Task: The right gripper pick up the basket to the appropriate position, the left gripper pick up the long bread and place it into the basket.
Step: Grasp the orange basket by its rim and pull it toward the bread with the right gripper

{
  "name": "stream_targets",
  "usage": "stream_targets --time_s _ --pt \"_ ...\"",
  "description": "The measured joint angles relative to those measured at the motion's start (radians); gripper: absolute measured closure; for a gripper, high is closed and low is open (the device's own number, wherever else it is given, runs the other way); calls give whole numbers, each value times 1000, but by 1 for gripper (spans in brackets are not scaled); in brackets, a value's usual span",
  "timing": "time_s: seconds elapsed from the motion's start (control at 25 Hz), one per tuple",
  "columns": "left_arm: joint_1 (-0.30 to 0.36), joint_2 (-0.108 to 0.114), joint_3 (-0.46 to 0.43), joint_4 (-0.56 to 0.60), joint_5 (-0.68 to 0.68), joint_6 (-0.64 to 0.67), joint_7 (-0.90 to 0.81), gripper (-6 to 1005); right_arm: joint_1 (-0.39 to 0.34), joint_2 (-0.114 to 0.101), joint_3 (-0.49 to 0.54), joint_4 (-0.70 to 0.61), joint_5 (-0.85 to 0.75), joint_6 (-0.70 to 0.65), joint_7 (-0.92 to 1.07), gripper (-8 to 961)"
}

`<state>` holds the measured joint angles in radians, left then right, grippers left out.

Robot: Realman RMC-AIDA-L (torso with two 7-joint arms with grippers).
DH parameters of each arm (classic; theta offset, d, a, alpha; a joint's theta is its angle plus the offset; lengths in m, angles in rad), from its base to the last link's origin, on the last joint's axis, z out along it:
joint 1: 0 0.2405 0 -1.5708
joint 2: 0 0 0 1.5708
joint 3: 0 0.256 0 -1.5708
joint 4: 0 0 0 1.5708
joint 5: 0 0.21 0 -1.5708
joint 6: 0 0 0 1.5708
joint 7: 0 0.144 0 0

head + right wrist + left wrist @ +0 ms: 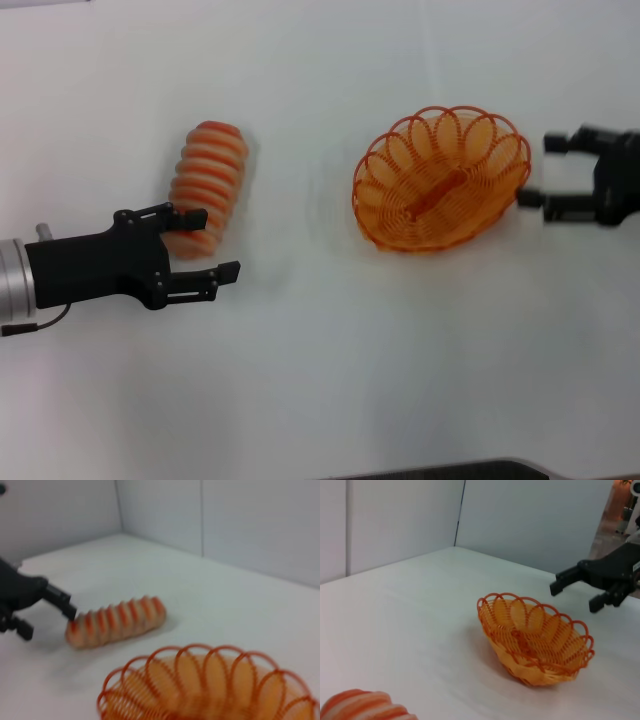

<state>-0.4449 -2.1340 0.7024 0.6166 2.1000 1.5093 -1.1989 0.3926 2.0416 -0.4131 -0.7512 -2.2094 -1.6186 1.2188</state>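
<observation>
White surface [320, 380] under everything, reaching back to pale wall panels in the wrist views.

Basket [440, 180] right of centre, resting on the surface, tilted, its scalloped rim [455, 113] raised on the far side; empty. Seen again in the left wrist view [535, 642] and, partly cut off, in the right wrist view [210, 685].

Bread [206, 186] left of centre, well apart from the basket, lying flat on the surface, ribbed orange and cream, its long axis running away from the robot. Whole loaf visible in the right wrist view [116, 621]; only one end in the left wrist view [362, 706].

Left gripper [216, 243] at the bread's near end, fingers spread, one fingertip [192, 217] over or against that end, the other on the near side, clear of it; holding nothing. Contact not certain.

Right gripper [545, 171] just beside the basket's right rim, fingers spread, the nearer fingertip [531, 198] close to the rim, touching or not unclear; nothing gripped.
</observation>
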Motion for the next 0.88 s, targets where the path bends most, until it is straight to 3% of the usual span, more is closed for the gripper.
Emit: stream_targets --time_s 0.28,0.56,0.88 --pt "0 -3 -56 -11 -1 1 5 157 7 -22 83 -2 137 33 113 39" --pt "1 -13 -96 -12 -10 -1 7 157 62 -41 63 -15 120 182 362 44" --pt "-1 -14 -97 -12 -11 -2 4 156 109 -59 15 -66 78 202 594 52"
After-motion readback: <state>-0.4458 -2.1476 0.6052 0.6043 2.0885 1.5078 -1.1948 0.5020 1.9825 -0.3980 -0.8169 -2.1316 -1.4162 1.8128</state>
